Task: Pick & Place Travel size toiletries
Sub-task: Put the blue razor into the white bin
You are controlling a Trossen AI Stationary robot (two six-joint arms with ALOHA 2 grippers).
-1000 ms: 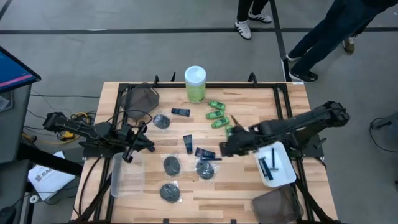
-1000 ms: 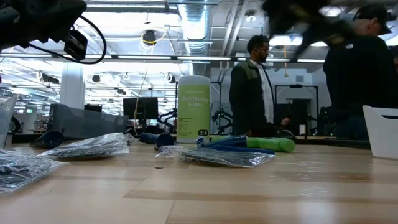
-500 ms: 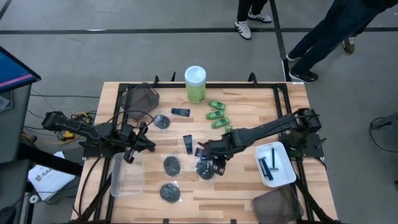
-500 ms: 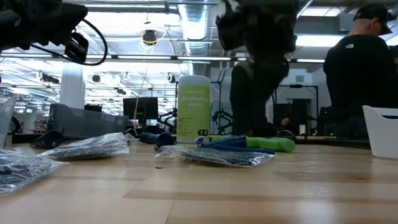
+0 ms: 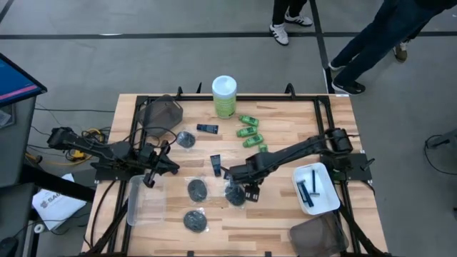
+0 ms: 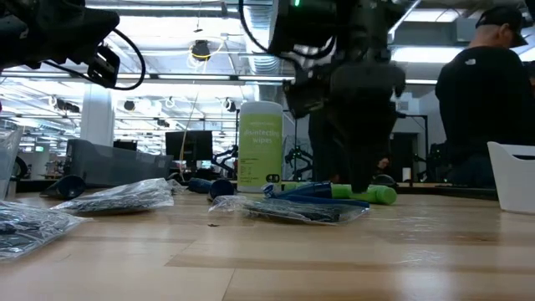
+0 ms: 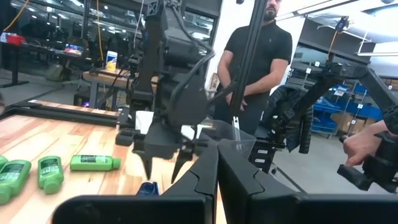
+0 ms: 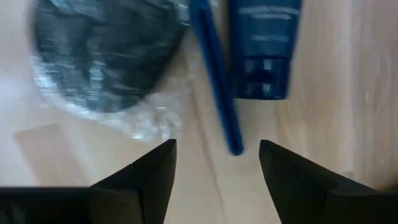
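Observation:
My right gripper is open and points down just above a thin blue razor. Its fingers stand on either side of the razor's end without touching it. A dark navy tube lies beside the razor, and a black disc in clear wrap lies on its other side. In the high view the right gripper is at the table's middle, next to that disc. Several green bottles lie farther back. My left gripper is shut and empty above the clear bin.
A tall green canister stands at the far edge. A white tray with razors sits at the right. More wrapped discs and navy tubes lie around the middle. Dark bins stand at the far left and near right. People stand beyond the table.
My right gripper has come down over the razor and tube next to the wrapped disc. The things on the table have stayed in place.

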